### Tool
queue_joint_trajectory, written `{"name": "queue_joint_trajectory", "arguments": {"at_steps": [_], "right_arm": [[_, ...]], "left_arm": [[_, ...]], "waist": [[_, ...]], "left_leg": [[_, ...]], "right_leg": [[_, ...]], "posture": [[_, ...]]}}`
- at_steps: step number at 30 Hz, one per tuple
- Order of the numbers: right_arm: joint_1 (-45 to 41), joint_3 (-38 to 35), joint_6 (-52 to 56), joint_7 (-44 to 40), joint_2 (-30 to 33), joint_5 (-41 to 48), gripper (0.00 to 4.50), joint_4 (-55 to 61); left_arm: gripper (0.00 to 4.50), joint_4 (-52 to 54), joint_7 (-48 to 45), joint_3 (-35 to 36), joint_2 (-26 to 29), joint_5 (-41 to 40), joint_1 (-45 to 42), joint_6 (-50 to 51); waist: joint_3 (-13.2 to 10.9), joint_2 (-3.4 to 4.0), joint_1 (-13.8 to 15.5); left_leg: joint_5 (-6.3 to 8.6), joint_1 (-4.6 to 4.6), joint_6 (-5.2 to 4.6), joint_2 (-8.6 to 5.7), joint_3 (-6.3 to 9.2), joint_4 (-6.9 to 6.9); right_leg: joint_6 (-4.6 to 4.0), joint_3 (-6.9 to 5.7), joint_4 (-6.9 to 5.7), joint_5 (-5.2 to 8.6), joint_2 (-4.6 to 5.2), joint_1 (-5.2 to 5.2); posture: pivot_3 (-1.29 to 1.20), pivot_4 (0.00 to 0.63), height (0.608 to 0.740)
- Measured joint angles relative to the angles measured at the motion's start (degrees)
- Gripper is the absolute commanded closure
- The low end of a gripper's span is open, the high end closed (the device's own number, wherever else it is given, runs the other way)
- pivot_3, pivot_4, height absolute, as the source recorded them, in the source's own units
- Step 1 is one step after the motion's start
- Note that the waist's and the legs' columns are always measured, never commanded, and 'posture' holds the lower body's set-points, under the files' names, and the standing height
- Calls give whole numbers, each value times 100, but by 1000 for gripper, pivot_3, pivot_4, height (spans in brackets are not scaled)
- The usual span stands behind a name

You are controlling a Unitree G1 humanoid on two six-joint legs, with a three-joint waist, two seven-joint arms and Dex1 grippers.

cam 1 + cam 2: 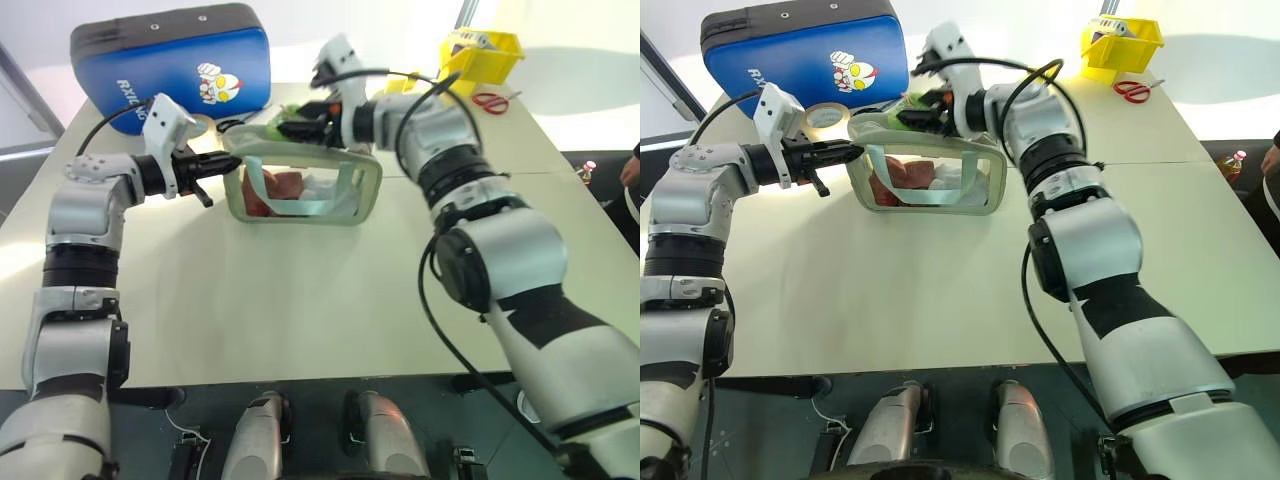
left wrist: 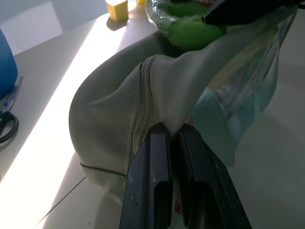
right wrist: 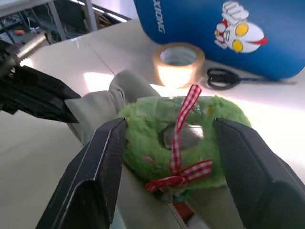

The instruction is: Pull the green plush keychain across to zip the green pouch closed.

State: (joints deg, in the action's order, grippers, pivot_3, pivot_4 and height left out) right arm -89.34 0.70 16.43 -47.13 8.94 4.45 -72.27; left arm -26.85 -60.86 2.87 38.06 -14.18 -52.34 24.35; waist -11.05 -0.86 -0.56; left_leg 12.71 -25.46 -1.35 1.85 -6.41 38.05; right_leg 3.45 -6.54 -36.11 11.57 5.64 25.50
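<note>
Now both arms reach inward over the counter (image 1: 300, 300). The left gripper (image 1: 222, 163) is clenched on the fabric end of the green pouch (image 1: 300, 180), beside its zipper. The right gripper (image 3: 167, 157) has its fingers (image 3: 105, 162) spread either side of the green plush keychain (image 3: 157, 138), which sits on the pouch's top. Bare counter lies in front of the pouch; a blue case (image 1: 180, 70) and a tape roll (image 3: 178, 62) stand behind. Something red shows through the pouch's clear side.

Item count — one green pouch (image 1: 300, 180), one green plush keychain (image 3: 178, 143), one tape roll (image 3: 178, 62), one blue case (image 1: 175, 70), one yellow bin (image 1: 485, 55), two pairs of scissors — red-handled (image 1: 490, 100), black-handled (image 3: 228, 78).
</note>
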Motion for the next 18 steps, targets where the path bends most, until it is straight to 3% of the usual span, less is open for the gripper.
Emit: {"name": "queue_joint_trajectory", "arguments": {"at_steps": [18], "right_arm": [[-192,-215,-610,580,-71,-387,1518,-206]], "left_arm": [[4500,170,-5,-6,-3,-1,55,53]], "waist": [[0,0,-40]], "left_leg": [[4,5,-6,1,2,-1]], "right_leg": [[1,1,1,0,0,-2]], "posture": [[0,150,740]]}}
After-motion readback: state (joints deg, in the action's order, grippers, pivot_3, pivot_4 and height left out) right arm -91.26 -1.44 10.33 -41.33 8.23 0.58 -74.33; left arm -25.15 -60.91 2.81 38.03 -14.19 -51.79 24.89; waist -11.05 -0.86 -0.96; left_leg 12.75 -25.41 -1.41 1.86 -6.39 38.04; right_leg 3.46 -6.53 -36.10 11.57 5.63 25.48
